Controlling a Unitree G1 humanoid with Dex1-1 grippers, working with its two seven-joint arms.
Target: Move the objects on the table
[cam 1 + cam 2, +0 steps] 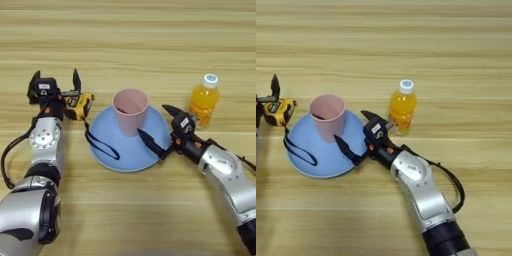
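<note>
A pink cup (130, 109) stands upright on the far part of a light-blue plate (120, 152) at the table's middle. My right gripper (159, 127) is open, just right of the cup over the plate's right rim. One finger (173, 111) points past the cup's side and the other (150, 142) lies low over the plate. A yellow-black tape measure (79, 106) lies left of the plate, with its black strap (101, 143) trailing onto it. My left gripper (55, 75) stands open just left of the tape measure, nothing between its fingers. An orange-juice bottle (204, 101) stands upright to the right.
The light wooden table (130, 40) stretches bare across the far quarter and along the near edge. The bottle (402, 107) stands close behind my right forearm (416, 182).
</note>
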